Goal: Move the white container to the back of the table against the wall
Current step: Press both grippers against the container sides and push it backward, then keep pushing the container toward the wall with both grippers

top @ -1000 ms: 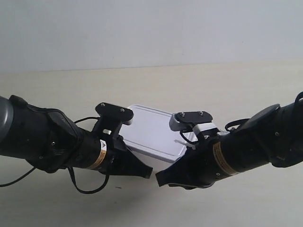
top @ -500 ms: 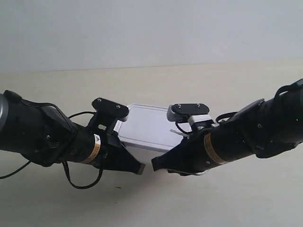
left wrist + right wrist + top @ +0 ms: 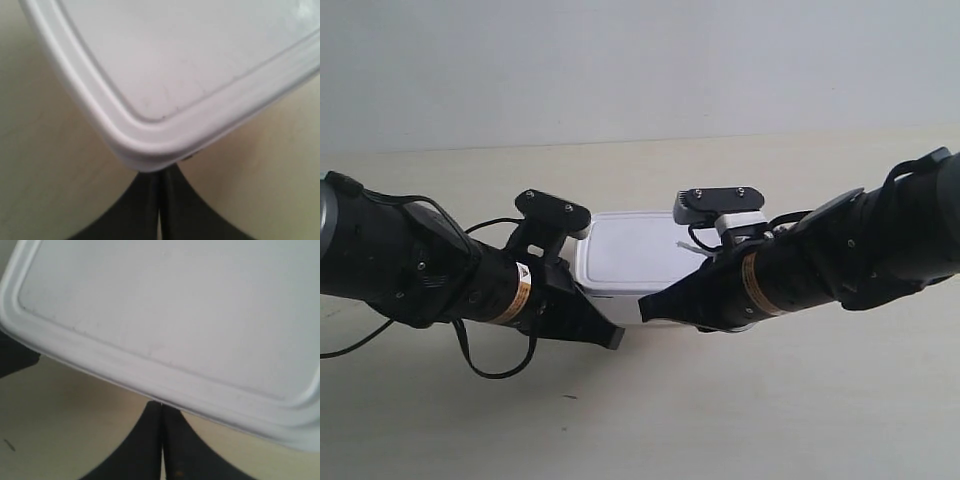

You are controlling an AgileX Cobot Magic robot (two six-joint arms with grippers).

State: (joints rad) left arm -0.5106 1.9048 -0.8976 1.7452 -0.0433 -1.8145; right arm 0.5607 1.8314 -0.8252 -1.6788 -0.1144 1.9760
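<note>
The white container lies flat on the cream table, some way short of the grey-white wall. In the left wrist view, a rounded corner of the container's lid sits right over my left gripper, which is shut and presses against that corner. My right gripper is also shut, its tips against the long near edge of the container. In the exterior view the left gripper and right gripper meet at the container's near side. Neither holds anything.
Bare tabletop stretches between the container and the wall. Both black forearms lie low over the table on either side. The left gripper's dark tip shows beside the container in the right wrist view.
Both shut grippers have moved toward the wall, pushing the container. It has slid back and turned from a slant to nearly square with the wall.
</note>
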